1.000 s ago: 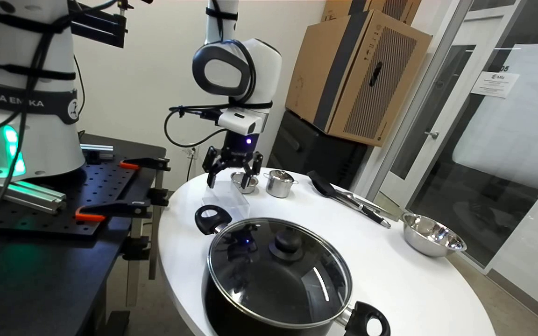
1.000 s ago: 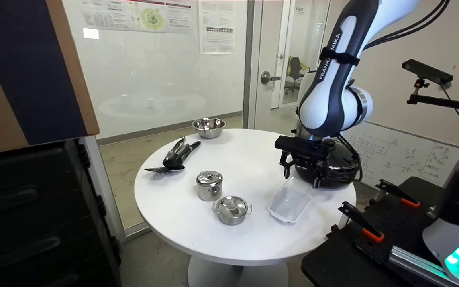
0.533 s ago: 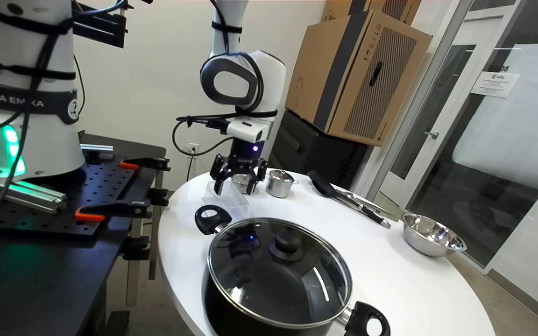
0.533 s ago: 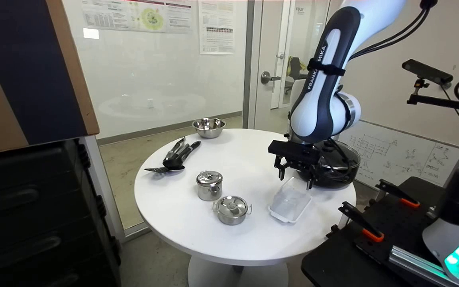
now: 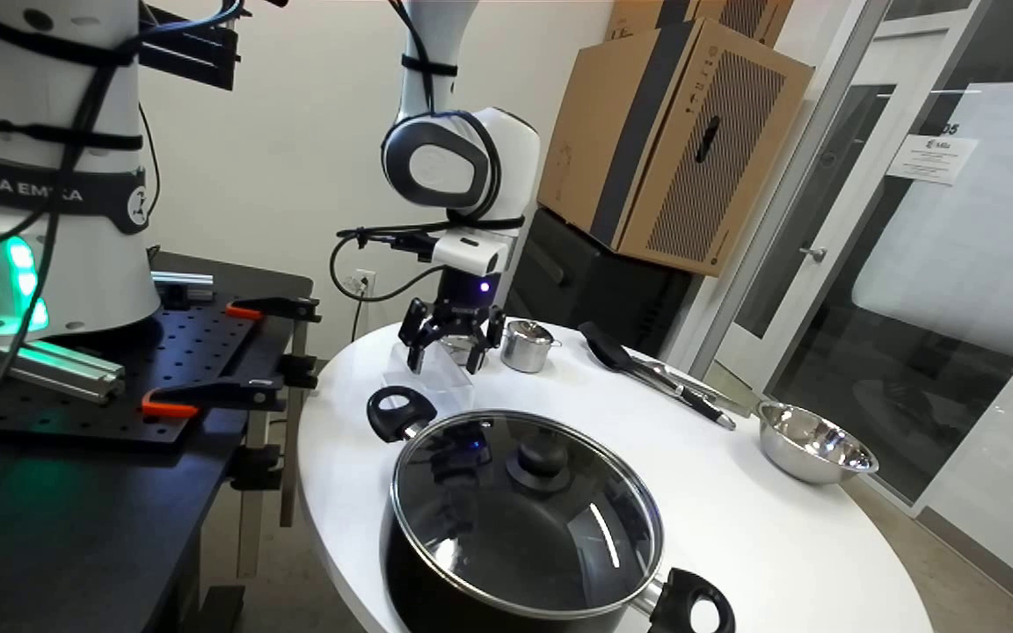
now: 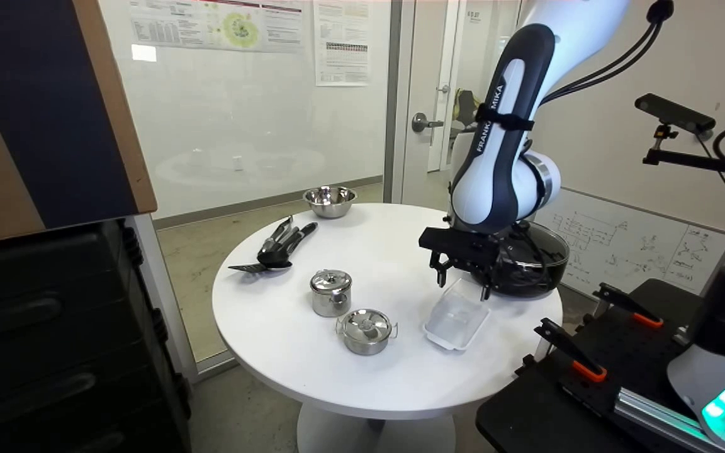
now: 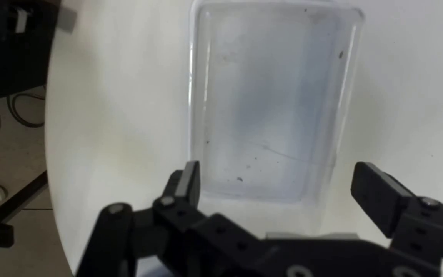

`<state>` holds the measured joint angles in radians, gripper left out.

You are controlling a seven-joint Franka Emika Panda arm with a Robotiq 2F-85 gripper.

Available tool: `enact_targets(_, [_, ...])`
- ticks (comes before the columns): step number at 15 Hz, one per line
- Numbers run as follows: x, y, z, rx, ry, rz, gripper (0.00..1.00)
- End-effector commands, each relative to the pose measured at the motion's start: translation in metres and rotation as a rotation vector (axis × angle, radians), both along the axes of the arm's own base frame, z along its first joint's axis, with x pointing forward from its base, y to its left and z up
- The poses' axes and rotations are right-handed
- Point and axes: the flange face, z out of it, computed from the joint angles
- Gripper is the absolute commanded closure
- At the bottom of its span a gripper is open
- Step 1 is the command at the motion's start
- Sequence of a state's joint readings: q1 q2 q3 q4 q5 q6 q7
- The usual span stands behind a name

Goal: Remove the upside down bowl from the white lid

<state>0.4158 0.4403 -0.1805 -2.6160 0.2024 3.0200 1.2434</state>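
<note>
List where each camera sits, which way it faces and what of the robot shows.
In an exterior view: close by the lidded pot, facing the cardboard boxes; robot base, arm and pincer show.
In an exterior view: near the black drawers, facing the door across the white table; robot base, arm and pincer show.
Wrist view: on the arm, looking down at the clear container; the open pincer shows.
Both exterior views share the lidded pot, clear container and pincer.

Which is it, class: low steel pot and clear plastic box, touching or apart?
Apart: in an exterior view, bare white tabletop shows between the low steel pot and the clear plastic box.
</note>
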Motion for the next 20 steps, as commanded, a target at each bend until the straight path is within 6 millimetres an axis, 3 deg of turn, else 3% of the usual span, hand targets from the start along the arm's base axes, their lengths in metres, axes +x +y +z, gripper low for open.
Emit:
enact_targets(1, [0.001, 0.004, -0.005, -0.016, -0.008, -0.012, 0.00])
enact_targets(20, [-0.008, 0.010, 0.010, -0.001, -0.007, -0.053, 0.00])
